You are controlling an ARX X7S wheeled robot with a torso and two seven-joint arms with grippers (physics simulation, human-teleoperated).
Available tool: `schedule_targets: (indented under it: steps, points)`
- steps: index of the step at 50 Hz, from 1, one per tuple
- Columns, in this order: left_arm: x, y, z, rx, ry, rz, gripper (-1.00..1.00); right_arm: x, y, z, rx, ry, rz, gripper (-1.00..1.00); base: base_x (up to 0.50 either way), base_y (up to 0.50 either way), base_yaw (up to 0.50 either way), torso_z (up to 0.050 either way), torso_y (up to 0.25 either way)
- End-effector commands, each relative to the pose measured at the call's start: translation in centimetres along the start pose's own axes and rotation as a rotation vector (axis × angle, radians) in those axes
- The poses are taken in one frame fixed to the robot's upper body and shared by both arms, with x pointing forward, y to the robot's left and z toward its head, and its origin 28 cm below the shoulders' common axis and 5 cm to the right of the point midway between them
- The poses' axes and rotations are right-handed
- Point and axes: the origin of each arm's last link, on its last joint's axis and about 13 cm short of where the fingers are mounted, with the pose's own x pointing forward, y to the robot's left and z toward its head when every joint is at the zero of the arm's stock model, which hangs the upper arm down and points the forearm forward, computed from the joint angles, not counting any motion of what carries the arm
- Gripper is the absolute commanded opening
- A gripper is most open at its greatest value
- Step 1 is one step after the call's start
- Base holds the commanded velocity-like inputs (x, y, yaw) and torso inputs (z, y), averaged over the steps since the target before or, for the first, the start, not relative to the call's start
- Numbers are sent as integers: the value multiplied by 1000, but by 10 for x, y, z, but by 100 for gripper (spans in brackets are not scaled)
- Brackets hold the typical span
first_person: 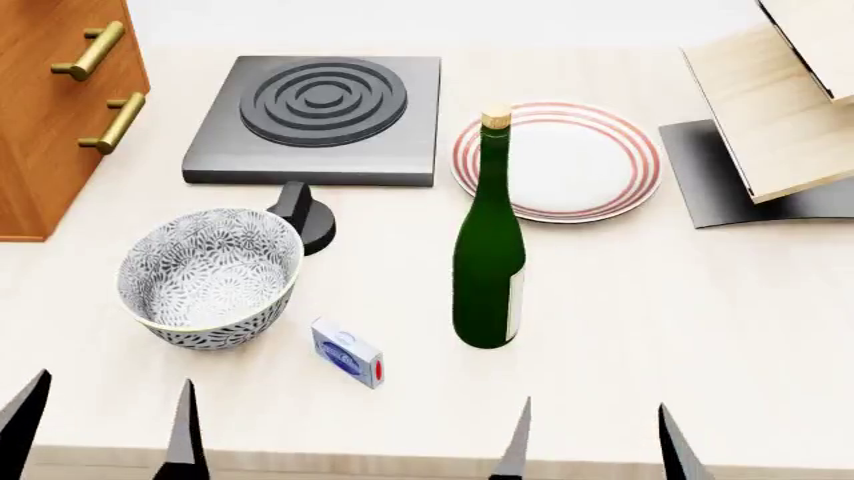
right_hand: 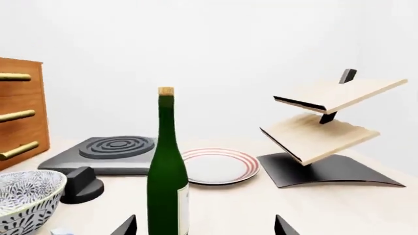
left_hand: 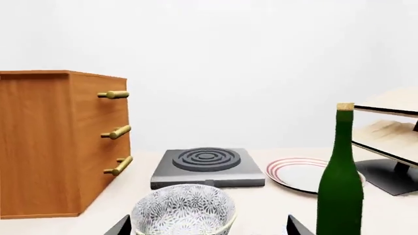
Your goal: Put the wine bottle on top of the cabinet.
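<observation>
Both grippers — left gripper (first_person: pixel 104 428), right gripper (first_person: pixel 597 440) — spread, holding nothing | wine bottle (first_person: pixel 490 250) upright just beyond right gripper; cabinet (first_person: pixel 54 90) well left of bottle | step: approach, grasp not yet made | next: right jaws straddle bottle body — then clamp

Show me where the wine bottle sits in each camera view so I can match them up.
Head view: wine bottle upright at centre, just in front of the plate.
Left wrist view: bottle against the picture's right side, cork at mid-height.
Right wrist view: bottle left of centre, close to the camera.
Shared landmark: the red-ringed plate behind it in all three.
</observation>
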Motion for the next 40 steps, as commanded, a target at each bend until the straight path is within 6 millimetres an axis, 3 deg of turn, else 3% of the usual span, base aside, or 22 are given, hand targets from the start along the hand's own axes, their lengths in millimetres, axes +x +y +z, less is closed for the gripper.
schedule_targets:
  steps: [1,3,15,40]
  points:
    - [-8,-9,50,-29,-134,-48,100,-6,1,50,7,-137,17,100,0,0,0,0,0]
    - [-10,-11,60,0,-169,-45,100,-8,3,64,7,-173,26,100,0,0,0,0,0]
    - [-14,-13,81,-5,-230,-57,100,-13,3,89,12,-244,39,100,0,0,0,0,0]
    - [-15,-12,90,0,-260,-56,100,-14,1,98,8,-251,10,100,0,0,0,0,0]
